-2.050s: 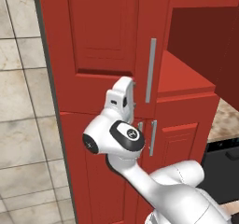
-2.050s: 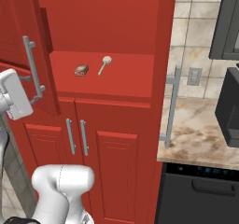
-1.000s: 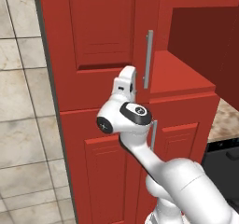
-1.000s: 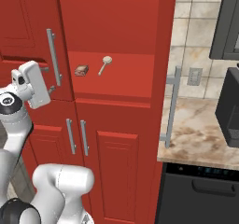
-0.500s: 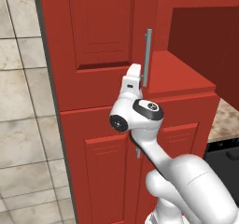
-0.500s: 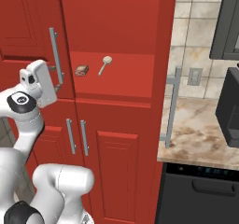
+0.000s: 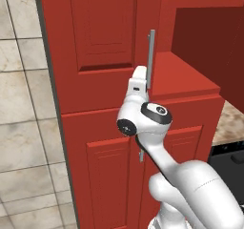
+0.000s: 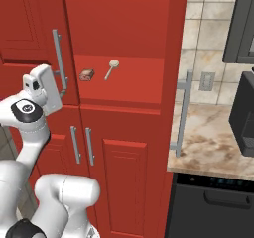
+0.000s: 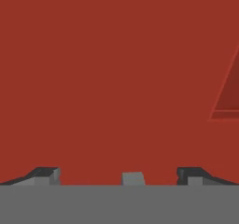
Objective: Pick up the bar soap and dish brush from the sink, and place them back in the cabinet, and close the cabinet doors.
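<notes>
The bar soap [image 8: 87, 74] and the dish brush [image 8: 112, 68] lie side by side on a red shelf [image 8: 134, 90] inside the tall red cabinet [image 8: 124, 14]. The left cabinet door [image 7: 100, 32] [image 8: 30, 24] is swung almost flat against the cabinet front. My gripper [image 9: 119, 175] is open and faces this door's red face at close range, holding nothing. The hand [image 7: 139, 82] [image 8: 42, 86] sits just beside the door's silver bar handle [image 7: 151, 56] [image 8: 57, 58]. The right cabinet door [image 8: 173, 43] stands open, edge-on. The sink is out of view.
Two lower red doors [image 8: 124, 172] with short handles sit under the shelf. A marble counter [image 8: 213, 138] with a dark appliance [image 8: 245, 113] lies to the right, behind the open door. A tiled wall [image 7: 24, 104] borders the cabinet's left side.
The left cabinet door has swung from partly open to nearly shut, with my hand following against it. The soap, brush and right door have not moved.
</notes>
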Robot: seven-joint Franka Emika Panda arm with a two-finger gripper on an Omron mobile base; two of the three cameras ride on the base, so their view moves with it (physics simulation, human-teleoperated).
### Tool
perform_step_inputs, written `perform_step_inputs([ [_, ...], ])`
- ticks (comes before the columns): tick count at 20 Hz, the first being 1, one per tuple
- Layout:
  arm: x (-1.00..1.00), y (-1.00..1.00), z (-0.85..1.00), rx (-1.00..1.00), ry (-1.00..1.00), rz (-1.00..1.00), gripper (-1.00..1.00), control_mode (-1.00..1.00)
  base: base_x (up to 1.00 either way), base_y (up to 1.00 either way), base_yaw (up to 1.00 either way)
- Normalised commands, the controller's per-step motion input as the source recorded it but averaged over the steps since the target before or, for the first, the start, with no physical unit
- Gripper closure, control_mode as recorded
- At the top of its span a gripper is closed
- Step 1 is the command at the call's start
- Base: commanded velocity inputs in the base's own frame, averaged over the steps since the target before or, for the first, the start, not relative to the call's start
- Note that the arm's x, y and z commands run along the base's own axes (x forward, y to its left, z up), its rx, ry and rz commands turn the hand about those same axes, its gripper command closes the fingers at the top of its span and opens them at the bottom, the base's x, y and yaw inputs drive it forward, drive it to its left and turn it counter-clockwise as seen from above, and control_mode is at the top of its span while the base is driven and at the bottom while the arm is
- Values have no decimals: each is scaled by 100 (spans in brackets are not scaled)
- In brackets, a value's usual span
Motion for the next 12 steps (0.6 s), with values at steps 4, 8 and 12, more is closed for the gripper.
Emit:
perform_step_inputs([
  [4,-38,0,0,0,-3,0,-100,-100,0,0,0],
  [8,-58,0,0,0,-8,0,-100,-100,0,0,0],
  [12,-53,-4,0,0,-7,0,-100,-100,0,0,0],
])
